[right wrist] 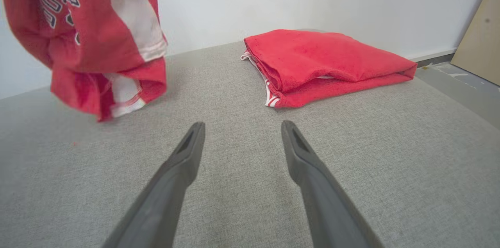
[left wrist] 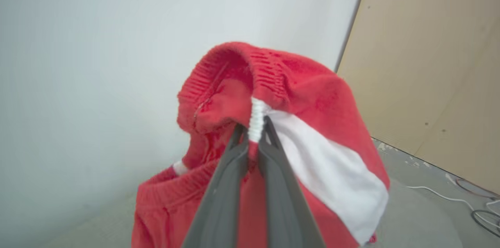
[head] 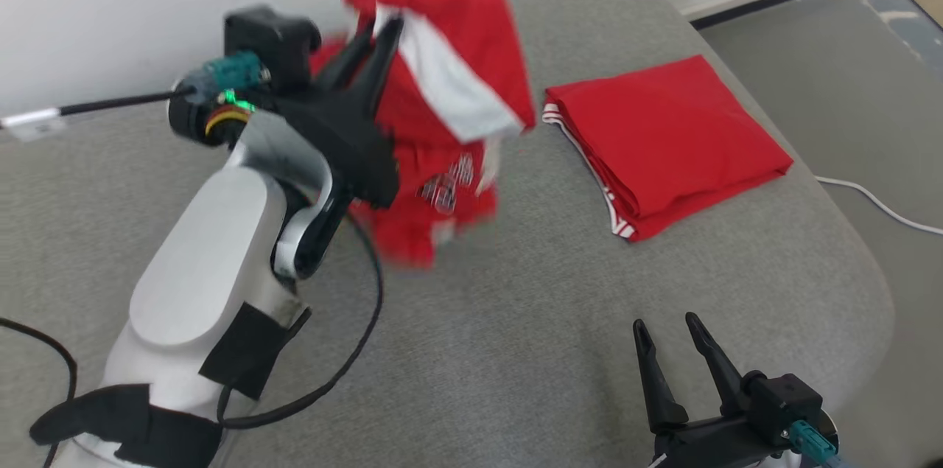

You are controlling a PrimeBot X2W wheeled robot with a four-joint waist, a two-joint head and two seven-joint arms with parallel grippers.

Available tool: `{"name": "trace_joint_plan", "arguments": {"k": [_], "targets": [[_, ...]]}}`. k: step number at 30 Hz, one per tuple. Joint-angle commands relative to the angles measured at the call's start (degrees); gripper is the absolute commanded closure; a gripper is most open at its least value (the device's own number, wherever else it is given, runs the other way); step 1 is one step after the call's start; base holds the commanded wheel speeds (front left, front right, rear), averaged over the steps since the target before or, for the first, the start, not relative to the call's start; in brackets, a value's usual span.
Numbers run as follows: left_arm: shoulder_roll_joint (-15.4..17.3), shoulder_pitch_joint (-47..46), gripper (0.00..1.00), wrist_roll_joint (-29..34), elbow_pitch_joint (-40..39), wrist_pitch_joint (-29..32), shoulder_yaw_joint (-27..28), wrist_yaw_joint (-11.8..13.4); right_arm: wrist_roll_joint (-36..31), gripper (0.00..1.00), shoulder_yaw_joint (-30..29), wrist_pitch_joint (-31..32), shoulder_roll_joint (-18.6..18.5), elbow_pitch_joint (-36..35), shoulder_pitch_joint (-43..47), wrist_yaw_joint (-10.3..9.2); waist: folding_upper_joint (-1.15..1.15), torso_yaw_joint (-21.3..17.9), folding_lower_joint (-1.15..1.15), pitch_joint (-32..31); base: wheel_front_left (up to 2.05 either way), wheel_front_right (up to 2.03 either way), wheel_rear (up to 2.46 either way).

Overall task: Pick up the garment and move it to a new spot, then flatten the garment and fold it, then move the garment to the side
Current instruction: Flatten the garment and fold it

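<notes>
Garment (head: pixel 442 48) left; folded cloth (head: pixel 663 136) right (on cushion (head: pixel 516 320)).

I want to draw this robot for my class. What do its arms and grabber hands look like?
The left arm has a smooth white and silver shell, black wraps and a looping black cable. The left gripper and right gripper each have two long, pointed black fingers, with a teal plug at each wrist.

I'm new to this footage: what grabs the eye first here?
A crumpled red-and-white garment hangs over the grey cushion, pinched by its waistband in the left gripper. To its right lies a neatly folded red garment, while the right gripper stands open, low right.
</notes>
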Motion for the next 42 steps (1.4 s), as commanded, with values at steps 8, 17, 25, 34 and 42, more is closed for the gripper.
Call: {"name": "trace_joint_plan", "arguments": {"k": [8, 17, 25, 34, 42], "targets": [[0.0, 14.4, 1.0, -5.7, -18.8, 4.6, 5.3, 11.5, -0.4, 0.0, -1.4, 1.6, -0.8, -1.5, 2.0, -0.11, -0.01, 10.3, 0.0, -3.0, 0.0, 0.0, 0.0], [-1.3, 36.4, 0.0, -11.2, -14.2, 0.3, 8.6, 16.2, -0.4, 0.0, -0.2, 2.8, -0.8, -2.6, 0.9, -0.11, -0.01, 14.9, 0.0, -3.2, 0.0, 0.0, 0.0], [-1.4, 39.4, 0.0, -12.2, -9.5, -3.7, 9.7, 14.5, -0.4, 0.0, -0.7, 3.2, -1.4, -2.9, 1.6, -0.11, -0.01, 16.2, 0.0, -3.6, 0.0, 0.0, 0.0], [3.2, 39.7, 0.0, -10.6, -10.1, -2.2, 5.8, 6.8, -0.2, 0.0, -0.1, 3.9, -1.0, -3.1, 1.4, -0.11, -0.01, 15.6, 0.0, -4.0, 0.0, 0.0, 0.0], [6.4, 41.5, 0.0, -12.4, -12.0, -2.4, 5.8, 1.9, -1.1, 0.0, -1.0, 4.1, -0.6, -2.8, 1.2, -0.11, -0.01, 15.3, 0.0, -4.4, 0.0, 0.0, 0.0]]}}
